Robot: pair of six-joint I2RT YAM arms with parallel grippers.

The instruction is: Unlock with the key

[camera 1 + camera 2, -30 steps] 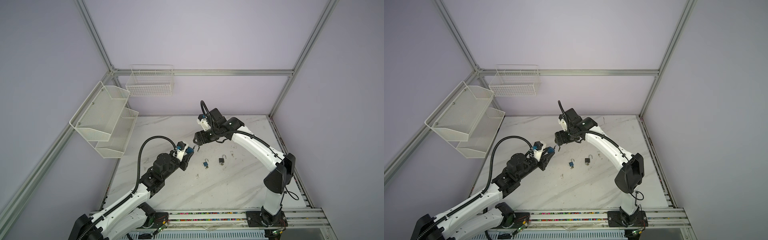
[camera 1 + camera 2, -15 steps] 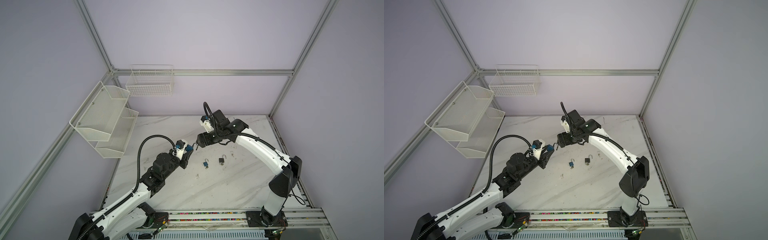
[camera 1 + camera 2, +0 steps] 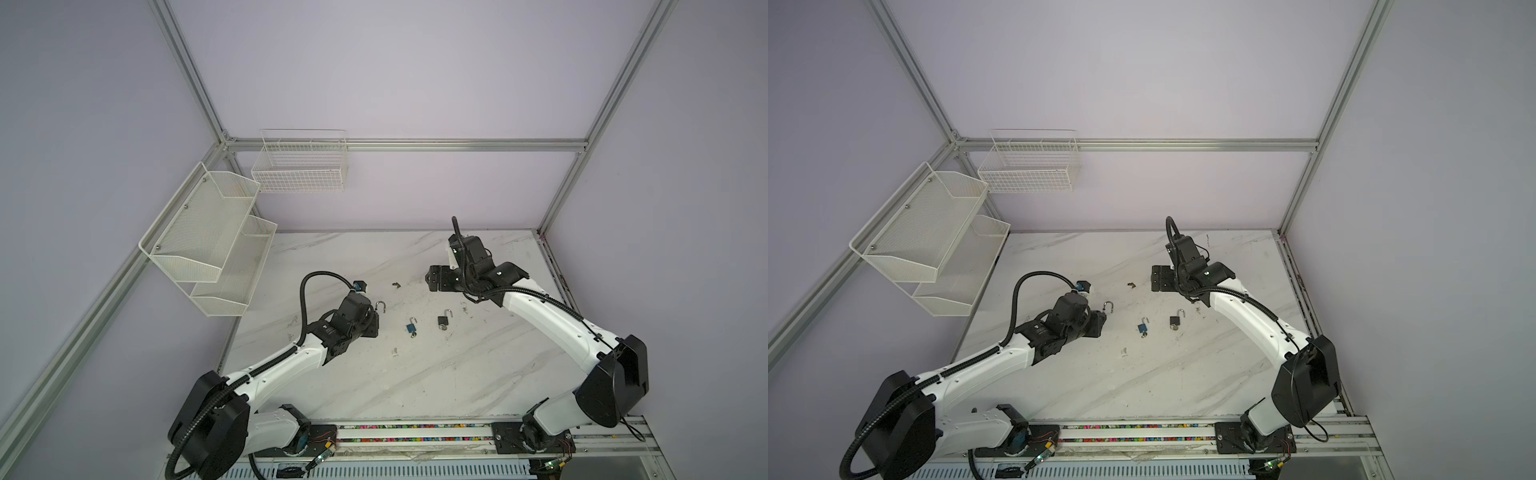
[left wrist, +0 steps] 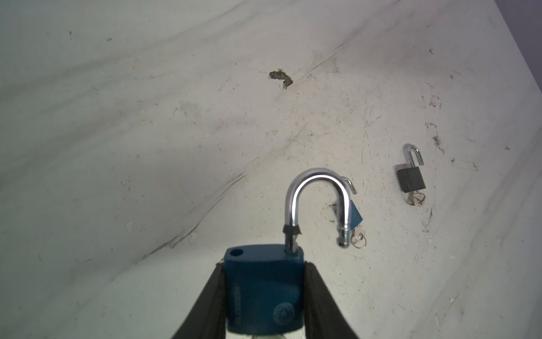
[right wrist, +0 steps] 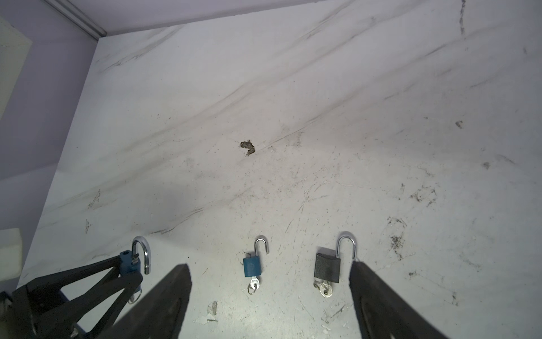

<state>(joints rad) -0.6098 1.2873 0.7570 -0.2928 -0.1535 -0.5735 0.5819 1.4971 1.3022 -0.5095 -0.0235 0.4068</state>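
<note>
Inside the left claw (image 4: 263, 265), a blue padlock (image 4: 262, 289) is clamped, open shackle (image 4: 316, 177) pointing ahead; right claw (image 5: 269, 265) gapes empty.

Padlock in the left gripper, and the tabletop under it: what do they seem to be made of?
Padlock body: matte blue, likely a plastic or painted cover over metal; it shows no glare. Its shackle: polished, probably chromed steel, with bright mirror highlights. Tabletop: white with grey veins, marble or a marble-look laminate, scuffed and fairly dull.
</note>
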